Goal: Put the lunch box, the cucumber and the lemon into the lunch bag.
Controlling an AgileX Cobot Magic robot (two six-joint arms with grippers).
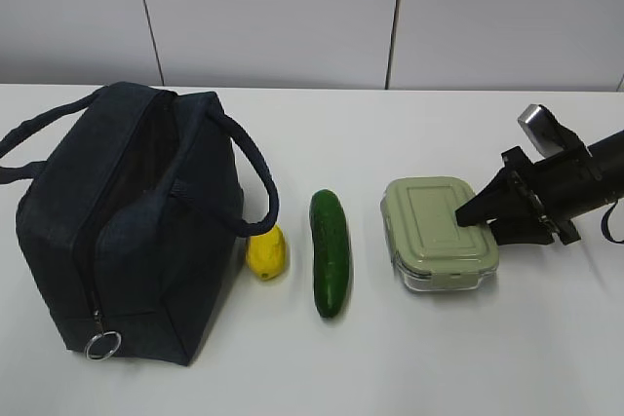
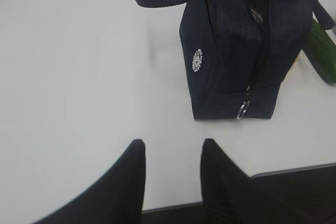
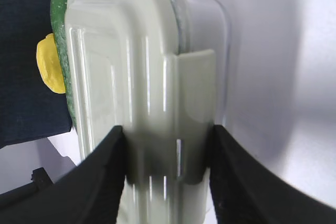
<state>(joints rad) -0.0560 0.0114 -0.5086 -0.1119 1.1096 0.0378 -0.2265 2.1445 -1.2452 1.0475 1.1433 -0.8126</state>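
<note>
The lunch bag (image 1: 127, 226) gapes, dark inside. The right end effector (image 3: 167, 145) straddles the lunch box (image 1: 439, 233) lid; the left end effector (image 2: 172, 153) is partly open.

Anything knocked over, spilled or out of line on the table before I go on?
Nothing stands out. The lunch bag stands upright with its top open; the lemon, cucumber and lunch box lie in a row beside it, lid on. The right gripper straddles the box.
</note>
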